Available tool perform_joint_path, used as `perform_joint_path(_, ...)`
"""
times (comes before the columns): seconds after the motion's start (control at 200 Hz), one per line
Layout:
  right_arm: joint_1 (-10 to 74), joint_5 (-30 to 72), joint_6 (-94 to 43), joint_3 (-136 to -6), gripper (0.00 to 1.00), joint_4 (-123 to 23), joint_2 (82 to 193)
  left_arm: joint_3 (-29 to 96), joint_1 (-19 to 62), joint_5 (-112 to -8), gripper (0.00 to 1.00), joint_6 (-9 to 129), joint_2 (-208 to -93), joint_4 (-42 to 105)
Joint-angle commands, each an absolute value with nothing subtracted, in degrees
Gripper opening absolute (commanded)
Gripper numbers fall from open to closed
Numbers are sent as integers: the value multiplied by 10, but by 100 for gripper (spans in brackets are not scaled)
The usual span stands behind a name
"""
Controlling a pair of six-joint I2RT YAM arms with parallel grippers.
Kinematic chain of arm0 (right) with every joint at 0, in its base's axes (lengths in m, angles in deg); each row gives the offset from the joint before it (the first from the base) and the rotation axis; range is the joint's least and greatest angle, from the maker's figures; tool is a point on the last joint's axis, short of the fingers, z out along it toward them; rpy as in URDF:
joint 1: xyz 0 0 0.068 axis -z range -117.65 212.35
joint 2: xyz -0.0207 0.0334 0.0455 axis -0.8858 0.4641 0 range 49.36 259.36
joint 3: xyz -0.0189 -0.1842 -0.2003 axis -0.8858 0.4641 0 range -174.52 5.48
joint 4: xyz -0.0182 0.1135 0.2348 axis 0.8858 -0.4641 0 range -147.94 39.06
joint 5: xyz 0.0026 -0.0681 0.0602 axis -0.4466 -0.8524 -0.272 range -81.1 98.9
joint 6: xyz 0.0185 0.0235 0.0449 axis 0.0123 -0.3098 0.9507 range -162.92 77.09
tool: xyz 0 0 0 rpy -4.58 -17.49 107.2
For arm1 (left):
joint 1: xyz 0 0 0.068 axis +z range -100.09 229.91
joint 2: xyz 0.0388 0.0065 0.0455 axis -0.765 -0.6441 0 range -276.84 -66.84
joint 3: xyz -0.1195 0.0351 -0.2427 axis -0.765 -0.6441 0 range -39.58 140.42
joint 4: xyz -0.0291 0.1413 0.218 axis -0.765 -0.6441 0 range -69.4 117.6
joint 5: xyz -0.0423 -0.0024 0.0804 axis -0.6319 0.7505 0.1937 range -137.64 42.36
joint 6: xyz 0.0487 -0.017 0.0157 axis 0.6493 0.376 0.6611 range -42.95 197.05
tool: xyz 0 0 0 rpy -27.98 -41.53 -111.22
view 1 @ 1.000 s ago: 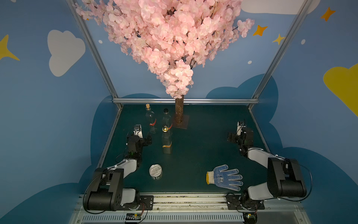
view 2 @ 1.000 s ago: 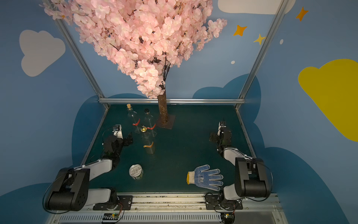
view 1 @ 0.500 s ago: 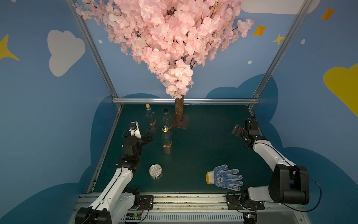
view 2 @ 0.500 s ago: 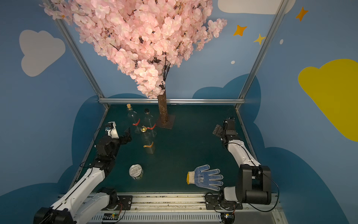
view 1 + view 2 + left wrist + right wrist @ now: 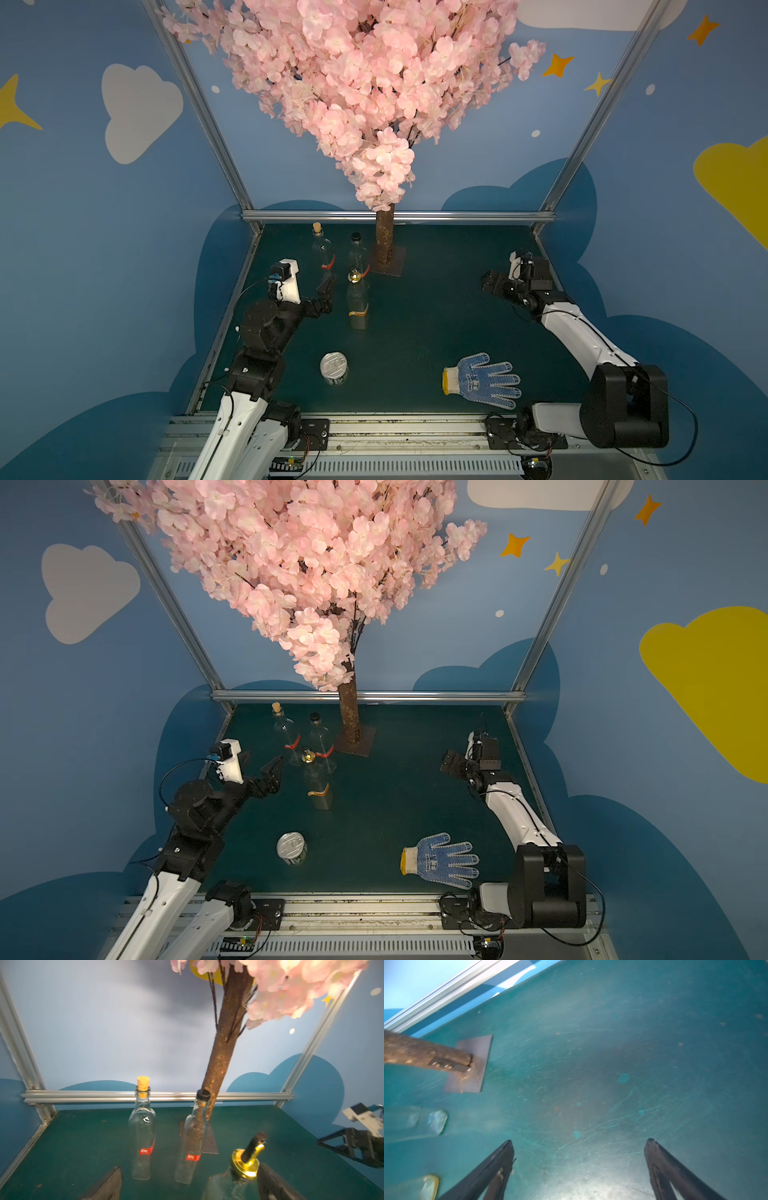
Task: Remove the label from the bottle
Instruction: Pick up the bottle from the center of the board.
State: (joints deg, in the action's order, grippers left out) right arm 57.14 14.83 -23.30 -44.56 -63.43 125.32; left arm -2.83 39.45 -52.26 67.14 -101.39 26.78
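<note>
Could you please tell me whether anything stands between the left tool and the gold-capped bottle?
Nothing visible does. The left tool is open beside the gold-capped bottle, with bare table between; the corked bottle and black-capped bottle stand farther back.

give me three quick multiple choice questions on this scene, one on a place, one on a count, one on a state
1. The glove lies:
A at the back
B front, robot's left
C front, robot's right

2. Bottles standing on the table:
A two
B three
C four

3. The left gripper is:
A open, empty
B shut on a bottle
C shut, empty

Answers:
1 C: in both top views it lies near the front edge on that side.
2 B: three stand clustered in both top views.
3 A: its jaws stand wide apart, gripping nothing.
</note>
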Motion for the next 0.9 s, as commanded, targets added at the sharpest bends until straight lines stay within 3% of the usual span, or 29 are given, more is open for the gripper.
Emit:
perform_joint_path(0.0, 557, 171, -248, -451, 98, -637, 1238, -17, 392, -621, 100, 700, -1007, 239)
perform_joint_path(0.195, 539, 180, -259, -458, 98, -634, 1234, 6, 386, -693, 100, 723, -1080, 264)
perform_joint_path(0.586, 529, 194, -263, -458, 98, -632, 1220, 38, 313, -638, 100, 792, -1228, 361)
perform_joint_path(0.891, 526, 205, -260, -451, 98, -616, 1220, 19, 309, -584, 95, 823, -1249, 409)
